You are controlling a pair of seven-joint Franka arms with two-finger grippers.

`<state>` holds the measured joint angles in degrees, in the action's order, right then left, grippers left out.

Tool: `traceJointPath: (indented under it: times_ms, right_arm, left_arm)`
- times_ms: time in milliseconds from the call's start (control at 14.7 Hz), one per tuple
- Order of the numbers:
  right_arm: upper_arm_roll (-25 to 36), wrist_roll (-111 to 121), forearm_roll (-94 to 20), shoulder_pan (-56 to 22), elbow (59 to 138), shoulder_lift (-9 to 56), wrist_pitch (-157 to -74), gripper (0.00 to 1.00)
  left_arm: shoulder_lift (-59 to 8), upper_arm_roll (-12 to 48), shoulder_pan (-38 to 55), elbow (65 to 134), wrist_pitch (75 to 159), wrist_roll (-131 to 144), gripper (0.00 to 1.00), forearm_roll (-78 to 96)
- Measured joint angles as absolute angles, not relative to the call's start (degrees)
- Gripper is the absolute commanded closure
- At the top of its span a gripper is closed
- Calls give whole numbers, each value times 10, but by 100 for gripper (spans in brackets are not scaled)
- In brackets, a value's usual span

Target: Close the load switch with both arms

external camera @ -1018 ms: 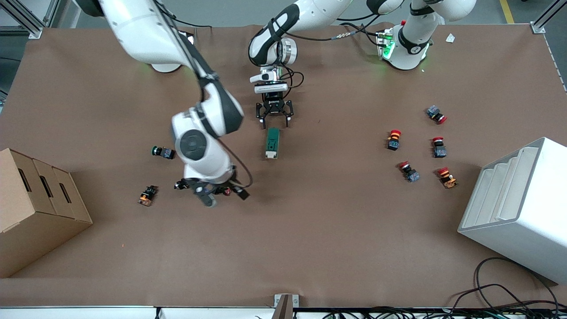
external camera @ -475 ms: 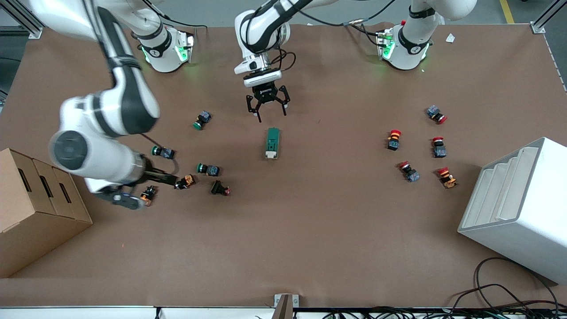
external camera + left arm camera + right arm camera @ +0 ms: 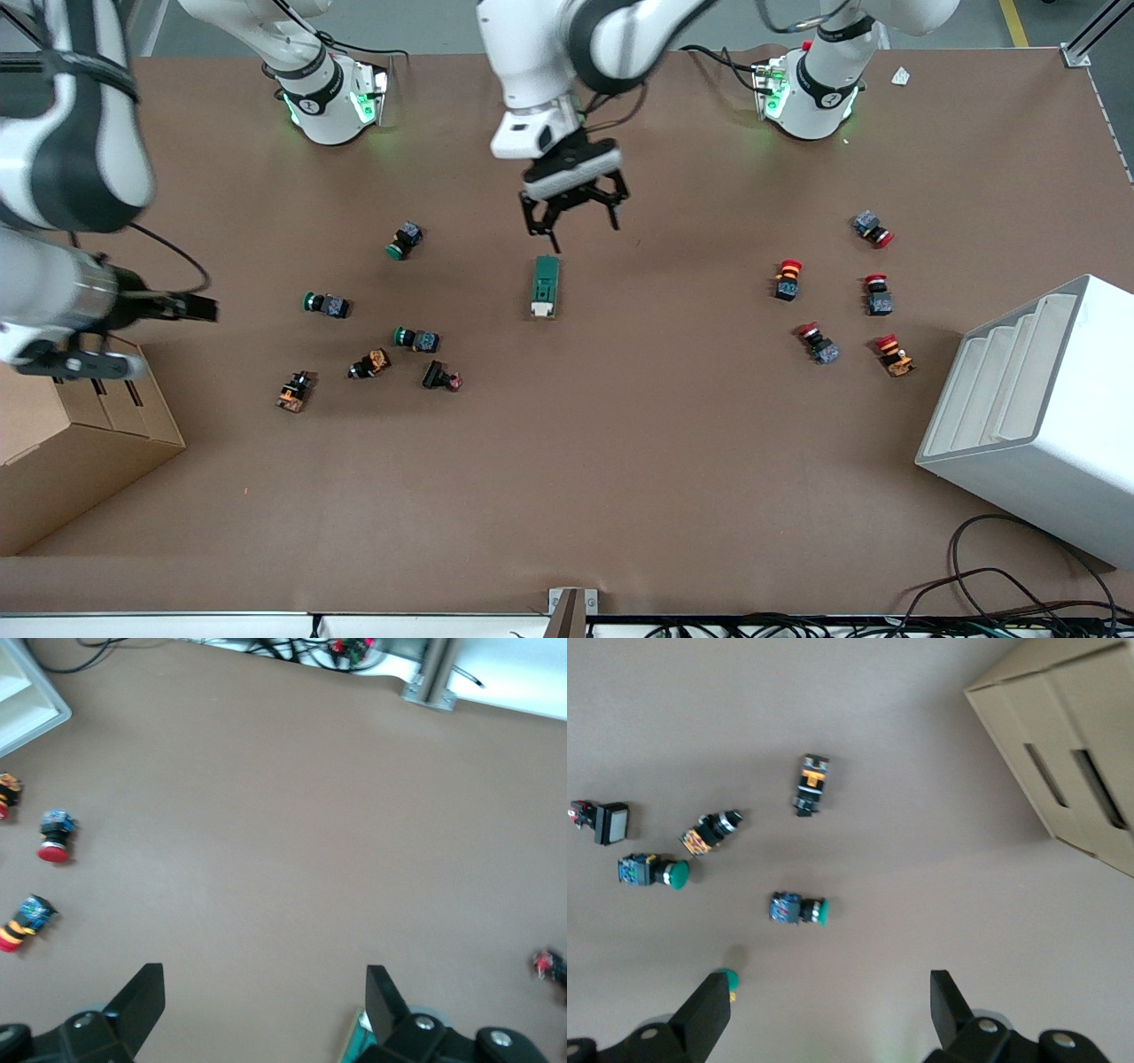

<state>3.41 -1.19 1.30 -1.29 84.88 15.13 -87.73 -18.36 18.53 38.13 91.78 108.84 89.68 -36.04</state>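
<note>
Both my tools — left tool (image 3: pixel 573 215), right tool (image 3: pixel 146 332) — have pulled away, fingers spread; load switch (image 3: pixel 545 286) lies untouched on the surface (image 3: pixel 620 443).

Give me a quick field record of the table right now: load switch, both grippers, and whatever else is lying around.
load switch: flat on the brown table, mid-table, ungripped
left gripper: open, over the table just past the switch's end toward the robot bases
right gripper: open, up over the cardboard box at the right arm's end
green-capped push buttons: cluster toward the right arm's end
red-capped push buttons: cluster toward the left arm's end
white bin: at the left arm's end
</note>
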Motion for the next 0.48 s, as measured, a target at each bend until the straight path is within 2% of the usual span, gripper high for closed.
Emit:
traceJointPath:
  times_ms: [475]
  right_arm:
    - [27, -6, 13, -6, 797, 152, -841, 0]
  left_arm:
    - [-171, 184, 205, 833, 1070, 650, 0, -244]
